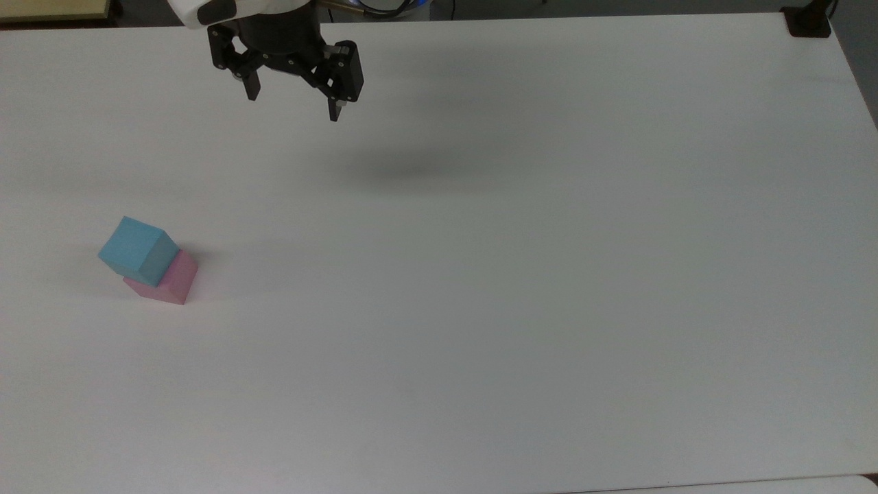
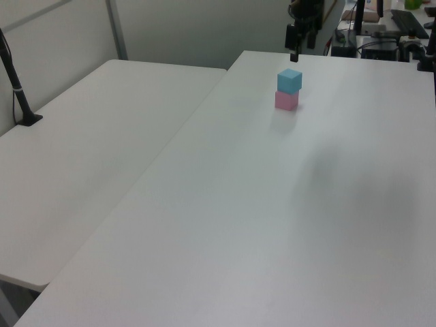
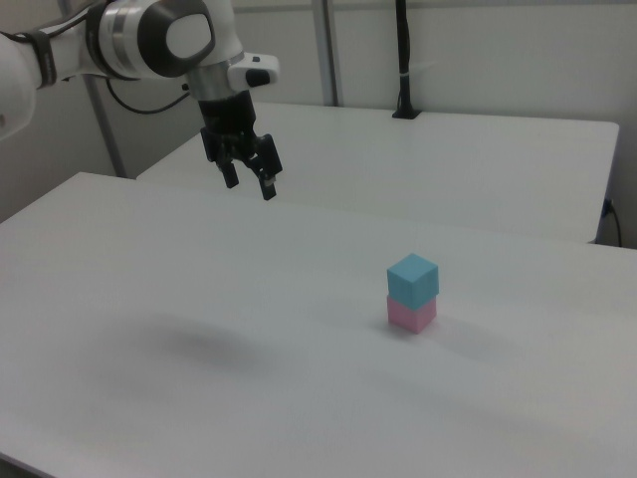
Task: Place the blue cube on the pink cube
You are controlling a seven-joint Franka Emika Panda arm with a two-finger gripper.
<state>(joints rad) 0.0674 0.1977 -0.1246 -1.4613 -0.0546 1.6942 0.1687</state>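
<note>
- Gripper hangs empty above the table, jaws apart.
- Blue cube sits on the pink cube, well apart from the jaws, below and toward the top view's left.
- Stack looks done; best to retreat without sweeping back over it.
</note>
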